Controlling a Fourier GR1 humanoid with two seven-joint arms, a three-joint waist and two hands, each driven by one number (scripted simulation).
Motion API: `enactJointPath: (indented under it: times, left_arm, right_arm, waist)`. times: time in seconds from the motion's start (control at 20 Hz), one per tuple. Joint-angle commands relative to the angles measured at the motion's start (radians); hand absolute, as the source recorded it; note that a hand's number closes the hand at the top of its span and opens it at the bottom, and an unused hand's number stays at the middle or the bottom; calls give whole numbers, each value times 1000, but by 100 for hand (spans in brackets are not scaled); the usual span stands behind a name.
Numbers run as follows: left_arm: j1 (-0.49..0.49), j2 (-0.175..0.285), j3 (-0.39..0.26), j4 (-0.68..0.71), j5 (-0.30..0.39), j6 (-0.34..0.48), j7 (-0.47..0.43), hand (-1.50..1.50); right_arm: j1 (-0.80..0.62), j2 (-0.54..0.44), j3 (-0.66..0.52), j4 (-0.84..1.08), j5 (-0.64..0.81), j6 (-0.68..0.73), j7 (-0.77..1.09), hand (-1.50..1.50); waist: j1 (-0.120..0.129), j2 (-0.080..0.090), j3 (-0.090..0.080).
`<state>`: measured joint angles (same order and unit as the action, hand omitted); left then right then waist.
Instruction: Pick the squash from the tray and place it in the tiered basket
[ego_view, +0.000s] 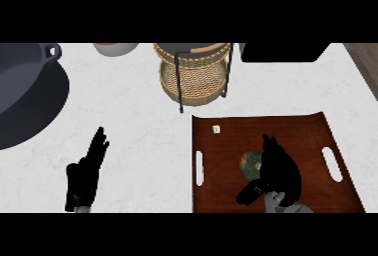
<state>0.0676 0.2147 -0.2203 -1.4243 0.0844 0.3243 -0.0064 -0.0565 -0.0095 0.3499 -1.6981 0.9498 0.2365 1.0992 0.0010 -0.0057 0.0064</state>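
- Two hands are recorded: the left hand (83, 176) is held straight-fingered over the counter (148, 130), and the right hand (279, 167) is held unclenched over the tray, with nothing grasped.
- One tray (306, 134) is noted. One squash (249, 162) lies in it, partly covered by the right hand, and one small white item (216, 129) lies in its far corner.
- One tiered basket (193, 75) is placed beyond the tray.
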Motion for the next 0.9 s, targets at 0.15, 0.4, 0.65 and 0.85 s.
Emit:
enactJointPath:
  times: [0.15, 0.4, 0.65, 0.85]
  left_arm:
    - [-14, -30, 5, 31, -27, 6, 47, 0]
    - [-11, -27, 47, 74, -26, -40, -3, 0]
    - [-21, -22, 51, 37, -25, -44, 62, 0]
    - [-23, -5, 36, 7, -31, -53, 51, 0]
  right_arm:
    - [-14, 9, 21, 97, 22, -79, 71, 150]
    - [-3, 9, -23, 157, 35, -90, -77, 150]
    - [-98, 9, 56, 192, 103, -107, 47, 150]
    - [-120, 8, 170, 185, 57, -234, 376, 150]
  waist:
    - [1, 6, -6]
    - [0, 6, -6]
    - [4, 6, -6]
    - [35, 6, -6]
